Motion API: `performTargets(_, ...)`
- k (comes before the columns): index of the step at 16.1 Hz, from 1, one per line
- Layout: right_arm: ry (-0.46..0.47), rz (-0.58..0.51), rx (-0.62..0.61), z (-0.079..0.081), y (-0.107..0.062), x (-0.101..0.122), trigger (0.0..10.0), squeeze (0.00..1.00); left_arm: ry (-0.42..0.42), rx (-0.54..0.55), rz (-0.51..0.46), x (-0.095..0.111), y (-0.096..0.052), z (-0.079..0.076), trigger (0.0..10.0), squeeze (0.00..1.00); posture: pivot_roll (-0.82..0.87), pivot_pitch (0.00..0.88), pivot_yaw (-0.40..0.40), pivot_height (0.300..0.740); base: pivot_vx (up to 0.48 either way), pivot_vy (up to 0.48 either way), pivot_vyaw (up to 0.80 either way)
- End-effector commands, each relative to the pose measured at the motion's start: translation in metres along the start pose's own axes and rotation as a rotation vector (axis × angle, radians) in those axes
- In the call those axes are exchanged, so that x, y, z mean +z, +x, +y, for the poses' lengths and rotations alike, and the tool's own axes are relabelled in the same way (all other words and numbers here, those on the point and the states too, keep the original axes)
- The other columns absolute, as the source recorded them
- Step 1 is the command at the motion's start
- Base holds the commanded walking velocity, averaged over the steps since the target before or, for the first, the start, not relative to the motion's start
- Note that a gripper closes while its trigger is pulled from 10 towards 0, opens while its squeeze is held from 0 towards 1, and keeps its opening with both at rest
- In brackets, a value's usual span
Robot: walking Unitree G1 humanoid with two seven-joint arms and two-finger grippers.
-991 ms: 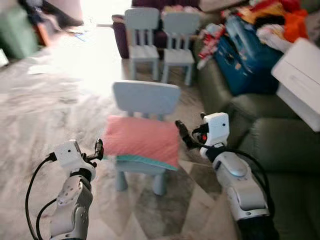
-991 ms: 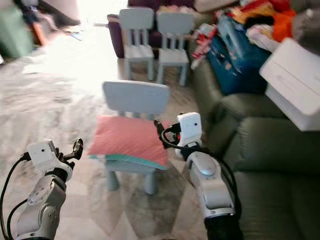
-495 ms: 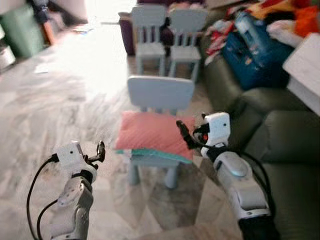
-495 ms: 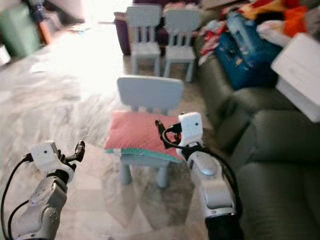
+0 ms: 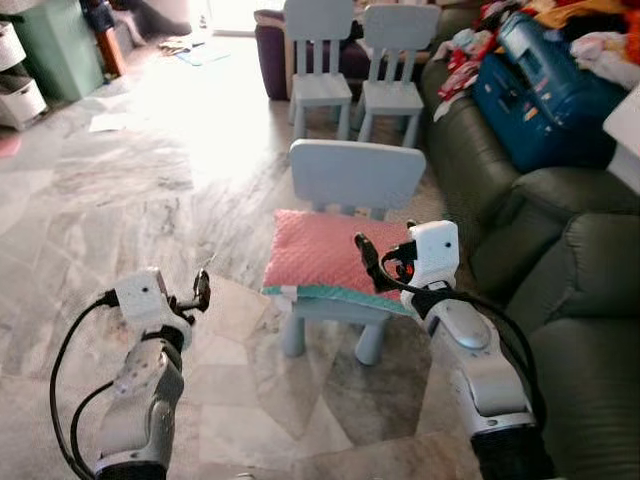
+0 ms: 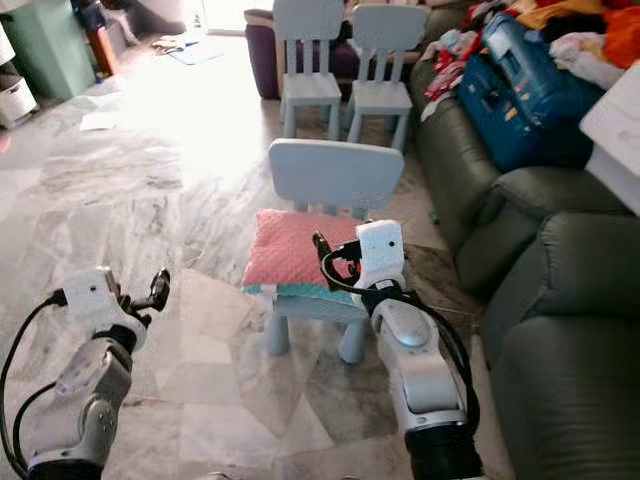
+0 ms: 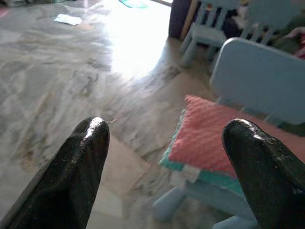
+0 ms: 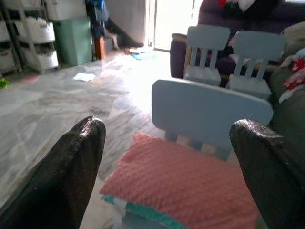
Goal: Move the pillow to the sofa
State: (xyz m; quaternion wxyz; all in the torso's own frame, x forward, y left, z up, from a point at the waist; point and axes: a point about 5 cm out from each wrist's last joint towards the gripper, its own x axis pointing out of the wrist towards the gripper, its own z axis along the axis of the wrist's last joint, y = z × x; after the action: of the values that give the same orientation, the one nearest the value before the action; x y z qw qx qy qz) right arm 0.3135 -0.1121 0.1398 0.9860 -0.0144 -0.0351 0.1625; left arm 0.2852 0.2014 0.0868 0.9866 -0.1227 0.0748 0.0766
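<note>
— Where was the pillow (image 5: 330,252)?
— On the small blue chair (image 5: 352,190), its far corner hidden behind my right tool (image 5: 364,250).
— Tools?
— Right spread wide, left tool (image 5: 202,288) too; no readable writing.

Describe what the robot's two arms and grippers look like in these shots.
Both arms are silver-grey rounded shells with black cables looping alongside. Each wrist carries a white boxy camera block. The left gripper and right gripper each have two long black fingers with rounded, slightly textured tips. Red marks show beside the right wrist block.
</note>
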Motion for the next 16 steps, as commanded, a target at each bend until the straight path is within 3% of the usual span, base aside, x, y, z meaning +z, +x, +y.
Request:
performTargets(1, 0.007, -0.012, -0.028, -0.0054, -0.0002, 0.0017, 10.0, 0.00, -0.013, -0.012, -0.010, 0.0033, -0.0002, 0.0015, 10.0, 0.00, -0.12, 0.108, -0.028, 0.740, 0.000, 0.000, 0.00)
performTargets(4, 0.019, 0.020, -0.067, -0.0116, -0.0002, -0.0015, 10.0, 0.00, -0.031, -0.026, -0.032, 0.0073, -0.0012, 0.0032, 10.0, 0.00, -0.12, 0.104, -0.030, 0.740, 0.225, 0.000, 0.00)
performTargets(16, 0.020, 0.024, -0.018, -0.0059, -0.0027, -0.0028, 10.0, 0.00, -0.034, -0.026, -0.012, 0.0006, -0.0054, 0.0030, 10.0, 0.00, -0.12, 0.106, -0.033, 0.740, 0.430, 0.000, 0.00)
